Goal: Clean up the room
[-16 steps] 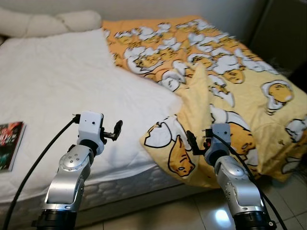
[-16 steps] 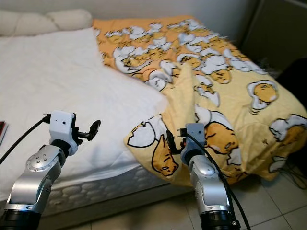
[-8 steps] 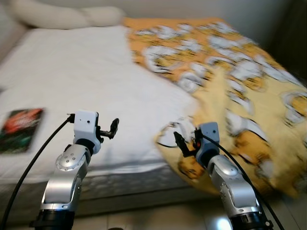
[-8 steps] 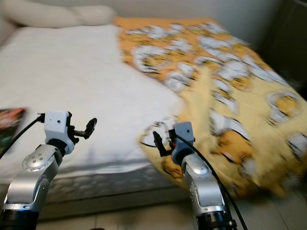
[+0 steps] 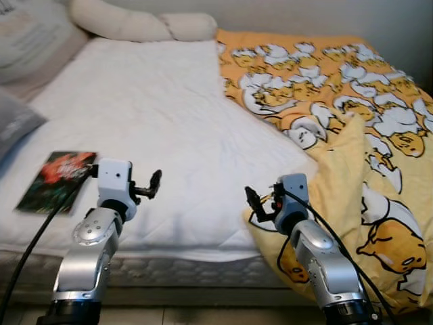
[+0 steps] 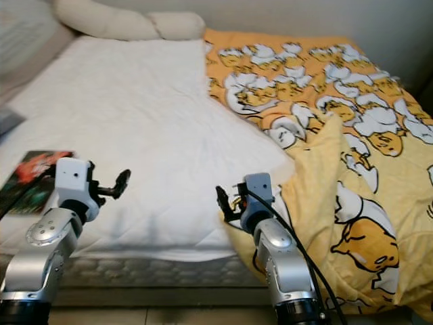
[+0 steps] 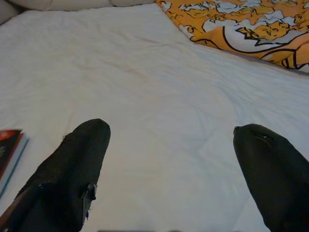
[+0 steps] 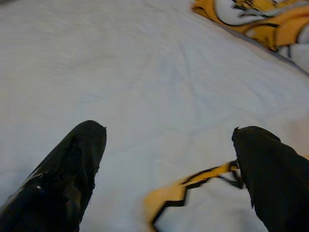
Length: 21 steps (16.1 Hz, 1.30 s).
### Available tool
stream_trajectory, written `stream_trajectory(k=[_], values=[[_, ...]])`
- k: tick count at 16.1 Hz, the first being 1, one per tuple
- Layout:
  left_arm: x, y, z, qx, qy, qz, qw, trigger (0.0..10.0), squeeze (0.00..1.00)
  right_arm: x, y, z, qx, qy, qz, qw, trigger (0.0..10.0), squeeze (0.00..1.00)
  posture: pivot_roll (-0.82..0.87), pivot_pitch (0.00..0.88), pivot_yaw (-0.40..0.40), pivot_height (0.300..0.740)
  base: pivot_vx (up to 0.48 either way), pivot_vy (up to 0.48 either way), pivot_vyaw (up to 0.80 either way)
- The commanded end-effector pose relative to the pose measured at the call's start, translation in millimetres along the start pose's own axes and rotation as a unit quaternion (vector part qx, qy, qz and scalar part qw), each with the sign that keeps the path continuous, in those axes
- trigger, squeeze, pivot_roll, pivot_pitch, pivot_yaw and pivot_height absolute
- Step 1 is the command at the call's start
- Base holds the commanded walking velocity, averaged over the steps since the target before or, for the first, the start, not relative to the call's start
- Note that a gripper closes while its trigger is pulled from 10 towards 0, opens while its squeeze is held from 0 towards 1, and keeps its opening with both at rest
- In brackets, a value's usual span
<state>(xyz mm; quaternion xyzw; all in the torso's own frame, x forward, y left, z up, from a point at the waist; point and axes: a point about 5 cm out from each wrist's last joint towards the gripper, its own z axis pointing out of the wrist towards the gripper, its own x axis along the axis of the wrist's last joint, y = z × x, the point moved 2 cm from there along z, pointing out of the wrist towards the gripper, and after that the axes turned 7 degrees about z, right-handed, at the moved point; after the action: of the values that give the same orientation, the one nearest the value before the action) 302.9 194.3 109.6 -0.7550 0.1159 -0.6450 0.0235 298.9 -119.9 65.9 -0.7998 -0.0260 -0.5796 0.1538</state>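
Facing the bed from its near edge, both arms raised over the mattress side.

Left gripper: hovering above the bare white sheet, just inside the bed's near edge, fingers spread wide, holding nothing. Reading as a ready pose, not a grasp.

Right gripper: hanging at the bed's near edge, beside the folded-back corner of the blanket, fingers spread, gripping nothing. A yellow-and-black edge of the blanket lying between the fingers in the right wrist view, not pinched.

Blanket: covering the far-right part of the bed, bunched and folded over itself, its lower part draping off the bed's right side towards the floor. Likely left so because unmade; the bare sheet beside it exposed for that reason.

Book: lying flat on the sheet near the bed's left edge, just left of the left gripper. Out of place on a bed, so a candidate for tidying.

Pillows: resting at the bed's head, against the wall; more cushions at the bed's far-left corner.

Judging the step: lining up on the blanket corner, probably to pull it across the sheet. Task barely begun. Risk: thin cloth slipping from the fingers unless pinched well past the hem.
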Motion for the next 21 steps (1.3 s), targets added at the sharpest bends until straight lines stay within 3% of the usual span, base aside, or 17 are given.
stream_trajectory(k=[1, 12, 13, 14, 15, 18, 21], values=[[1.2, -1.8, 1.3, 0.004, -0.002, 0.004, 1.0, 10.0, 0.19, 1.3, 3.8, 0.1, -0.012, 0.003, -0.003, 1.0, 10.0, 0.0, 0.11, 0.0, -0.016, 0.74, 0.0, 0.0, 0.0], [6.1, 4.9, -1.2, -0.027, 0.002, 0.026, 0.999, 10.0, 0.12, -0.4, 9.5, -2.3, -0.028, -0.013, -0.004, 1.0, 10.0, 0.0, 0.11, 0.0, -0.021, 0.74, 0.0, 0.0, 0.0], [5.8, 4.7, -3.0, -0.037, -0.002, 0.032, 0.999, 10.0, 0.11, -1.9, 10.6, -3.2, -0.03, -0.016, 0.005, 0.999, 10.0, 0.11, 0.1, 0.0, -0.011, 0.74, 0.0, 0.0, 0.0], [5.2, 4.4, -4.5, -0.045, -0.006, 0.037, 0.998, 10.0, 0.11, -3.0, 13.4, -3.6, -0.035, -0.017, 0.006, 0.999, 10.0, 0.83, 0.09, 0.0, -0.006, 0.74, 0.0, 0.0, 0.0], [4.9, 4.3, -5.2, -0.048, -0.009, 0.039, 0.998, 10.0, 0.11, -3.6, 15.9, -2.9, -0.039, -0.021, 0.004, 0.999, 10.0, 1.0, 0.09, 0.0, 0.001, 0.74, 0.0, 0.0, 0.0], [1.3, 7.2, -10.9, -0.087, -0.023, 0.051, 0.995, 10.0, 0.11, -0.1, 30.5, 10.8, -0.063, -0.039, -0.019, 0.997, 10.0, 1.0, 0.08, 0.0, 0.018, 0.74, 0.0, 0.0, 0.0], [-1.6, 8.1, -8.6, -0.132, -0.036, 0.094, 0.986, 10.0, 0.12, -0.3, 28.1, 39.4, -0.046, -0.085, -0.073, 0.993, 10.0, 1.0, 0.11, 0.0, 0.015, 0.74, 0.0, 0.0, 0.0]])
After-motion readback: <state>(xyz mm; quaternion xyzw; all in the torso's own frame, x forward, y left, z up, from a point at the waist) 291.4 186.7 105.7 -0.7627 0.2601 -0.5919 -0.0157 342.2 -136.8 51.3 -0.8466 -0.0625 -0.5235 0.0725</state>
